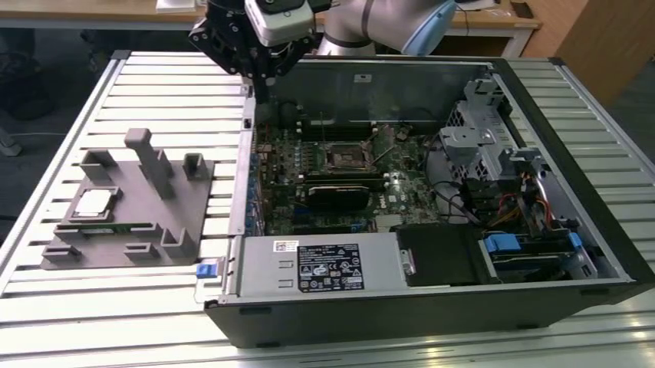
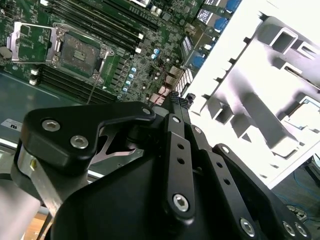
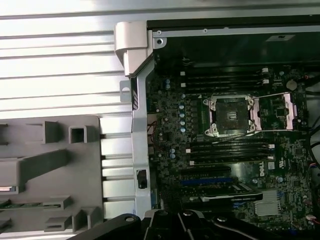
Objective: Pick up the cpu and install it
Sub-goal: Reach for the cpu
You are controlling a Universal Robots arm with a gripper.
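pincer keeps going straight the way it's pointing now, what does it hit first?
Probably the motherboard edge just inside the case side wall; the pincer hangs over that spot. Depth is unclear, so it might clip the wall rim first.

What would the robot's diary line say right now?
claw: above computer case edge | cpu: lying on grey tray | socket: open, empty

White label point(image 1: 319, 264) on power supply point(image 1: 385, 264): print too small to read; nothing else legible.
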